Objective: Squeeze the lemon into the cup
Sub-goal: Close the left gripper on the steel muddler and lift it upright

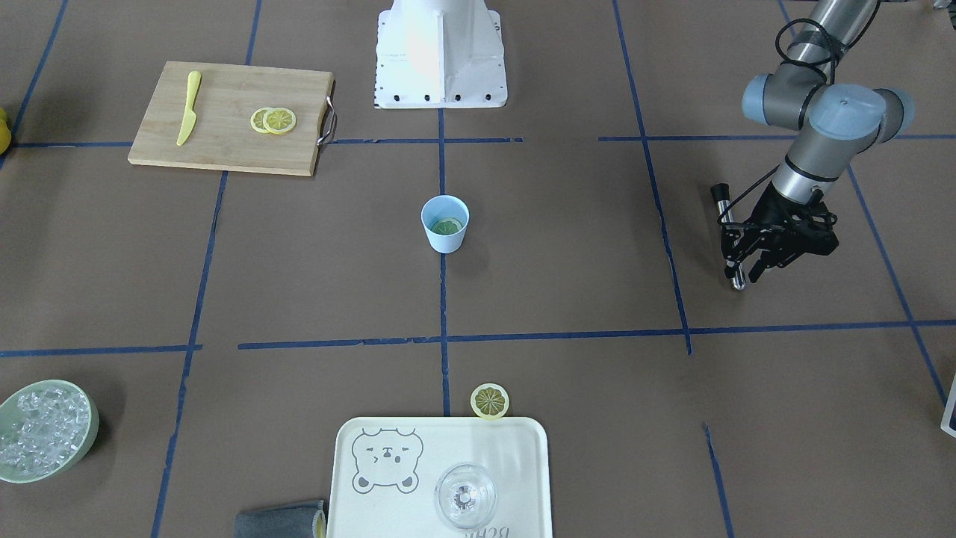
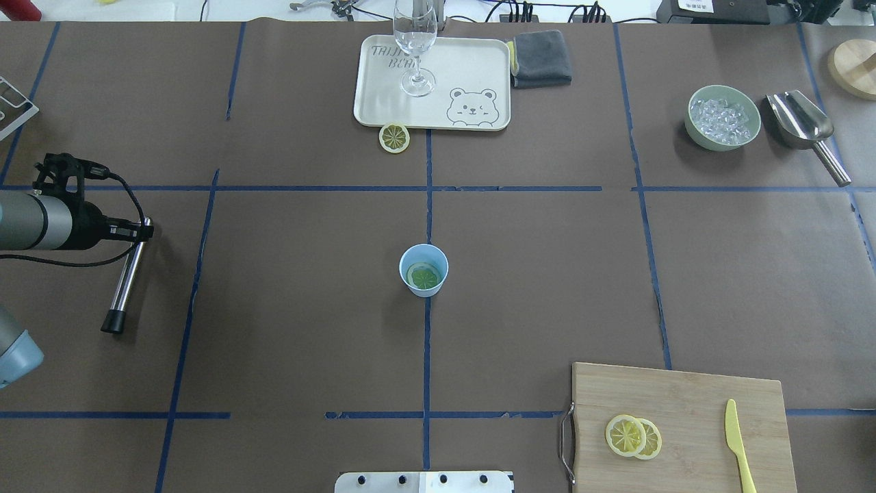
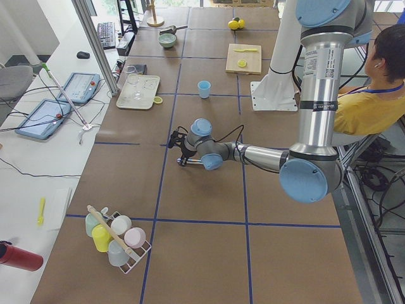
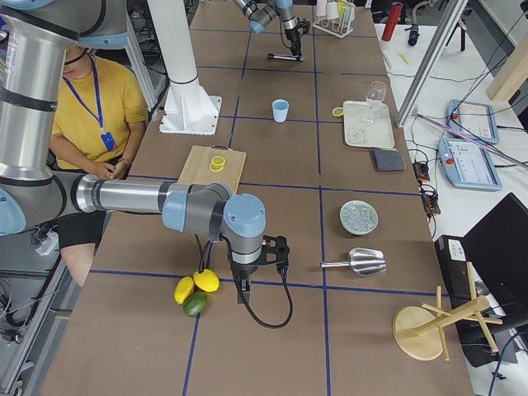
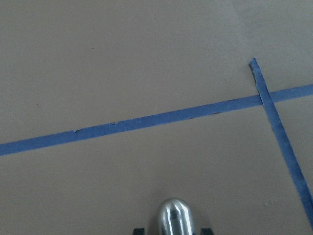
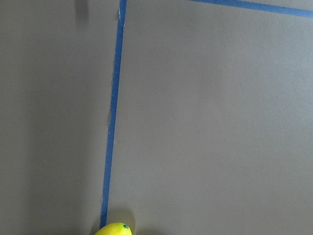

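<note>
My left gripper (image 2: 139,231) clamps the metal rod (image 2: 125,281), well apart from the cup (image 2: 423,270); right gripper (image 4: 264,252): empty; whether open, cannot tell. The lemon (image 2: 423,276) lies inside; I'd press the rod straight down, centred.

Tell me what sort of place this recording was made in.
Probably a robotics lab staged as a drinks bench: a table gridded with blue tape, a robot arm over it, and operator tablets on a desk alongside.

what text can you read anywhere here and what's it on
"TRI…": on the tray, the stemmed glass hiding the rest.
"BEA…": the tray's line below, its end hidden likewise.
Tablet screens, person's badge: too small to read.
No other text legible.
</note>
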You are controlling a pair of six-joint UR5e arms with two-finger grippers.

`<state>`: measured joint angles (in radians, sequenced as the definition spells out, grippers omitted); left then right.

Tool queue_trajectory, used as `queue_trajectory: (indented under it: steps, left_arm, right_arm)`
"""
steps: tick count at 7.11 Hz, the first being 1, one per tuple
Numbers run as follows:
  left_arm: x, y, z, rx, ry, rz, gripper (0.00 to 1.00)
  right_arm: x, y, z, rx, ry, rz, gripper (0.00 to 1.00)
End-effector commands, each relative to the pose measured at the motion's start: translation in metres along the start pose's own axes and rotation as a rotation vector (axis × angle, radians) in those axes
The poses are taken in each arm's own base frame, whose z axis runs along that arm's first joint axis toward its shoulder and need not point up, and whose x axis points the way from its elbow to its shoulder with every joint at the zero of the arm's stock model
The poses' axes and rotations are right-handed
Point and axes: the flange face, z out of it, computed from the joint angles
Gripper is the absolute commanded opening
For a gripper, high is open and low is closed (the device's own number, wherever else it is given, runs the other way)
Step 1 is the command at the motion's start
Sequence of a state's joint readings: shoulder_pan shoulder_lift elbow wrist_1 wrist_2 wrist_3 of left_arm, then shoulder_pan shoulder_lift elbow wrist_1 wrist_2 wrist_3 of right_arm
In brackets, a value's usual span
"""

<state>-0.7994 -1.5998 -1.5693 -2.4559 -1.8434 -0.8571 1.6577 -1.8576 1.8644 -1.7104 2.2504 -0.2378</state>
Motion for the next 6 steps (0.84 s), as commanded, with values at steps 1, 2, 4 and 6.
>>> queue_trajectory:
  steps: [1,2,4,6]
  left_arm:
    - [0.0021,0.0030,0.0018,-0.004,0.000,0.004,0.48]
    - [0.0040,0.0034,0.0024,-0.006,0.003,0.005,0.48]
    - [0.0045,0.0046,0.0036,-0.008,0.002,0.007,0.47]
    - [0.0045,0.0025,0.0025,0.010,-0.008,0.009,0.01]
  right_arm:
    - [0.0011,-0.0003,0.0008,-0.002,0.001,0.002,1.00]
    - [0.0016,-0.0001,0.0014,-0.003,0.001,0.003,1.00]
    - [0.0016,-0.0001,0.0014,-0.003,0.001,0.003,1.00]
    - [0.0016,-0.0001,0.0014,-0.003,0.001,0.003,1.00]
